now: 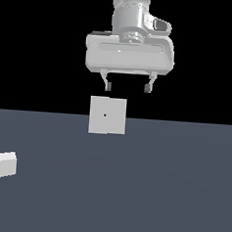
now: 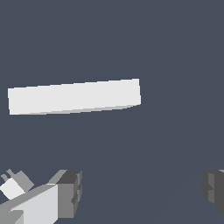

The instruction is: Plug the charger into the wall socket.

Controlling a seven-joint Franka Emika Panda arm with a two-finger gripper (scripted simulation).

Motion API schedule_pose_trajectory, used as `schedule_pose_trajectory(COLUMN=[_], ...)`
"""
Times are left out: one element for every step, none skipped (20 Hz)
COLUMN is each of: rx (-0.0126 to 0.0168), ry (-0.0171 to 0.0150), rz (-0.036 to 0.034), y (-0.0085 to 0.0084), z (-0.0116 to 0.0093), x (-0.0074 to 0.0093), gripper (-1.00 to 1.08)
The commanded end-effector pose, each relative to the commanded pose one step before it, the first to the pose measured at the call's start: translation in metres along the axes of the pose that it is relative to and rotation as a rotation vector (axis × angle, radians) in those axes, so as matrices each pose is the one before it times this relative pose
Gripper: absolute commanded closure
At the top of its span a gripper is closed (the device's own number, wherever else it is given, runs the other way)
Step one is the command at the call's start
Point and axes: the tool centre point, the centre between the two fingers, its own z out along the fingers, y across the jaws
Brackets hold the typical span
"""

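The tool (image 1: 128,86) hangs high above the wall socket (image 1: 107,115), with its two fingers spread wide and nothing between them. The wall socket stands upright on the tabletop (image 1: 147,189), its small dark dot facing the exterior view.

The charger (image 1: 2,165) lies on the tabletop well apart from the wall socket, toward the exterior view's left and nearer to that camera. So the coming move turns on this: the tool is over the wall socket, not over the charger, and I judge it must travel sideways and down to reach the block.

The charger is wider than tall, and in the exterior view its long axis runs at a clear angle to the face of the wall socket. In the wrist view a long white bar (image 2: 74,96) shows, probably the top edge of the wall socket.
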Motion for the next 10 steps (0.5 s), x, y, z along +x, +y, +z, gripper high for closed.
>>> schedule_pose_trajectory(rx=[0.0, 0.0001, 0.00036, 0.00058, 0.00082, 0.00105, 0.00128, 0.00151, 0.00173, 0.00195], ry=[0.0, 0.00016, 0.00049, 0.00079, 0.00111, 0.00143, 0.00174, 0.00205, 0.00235, 0.00265], rz=[0.0, -0.00118, -0.0038, -0.00617, -0.00868, -0.01112, -0.01355, -0.01593, -0.01831, -0.02063], y=[0.00001, -0.00036, -0.00124, -0.00197, -0.00278, -0.00356, -0.00434, -0.00509, -0.00586, -0.00659], z=[0.0, 0.00018, 0.00053, 0.0009, 0.00125, 0.00161, 0.00196, 0.0023, 0.00264, 0.00298], x=[0.0, -0.00004, -0.00013, -0.00022, -0.00031, -0.0004, -0.00049, -0.00059, -0.00068, -0.00078], gripper=[-0.92, -0.92, -0.92, -0.92, -0.92, -0.92, -0.92, -0.92, -0.92, -0.92])
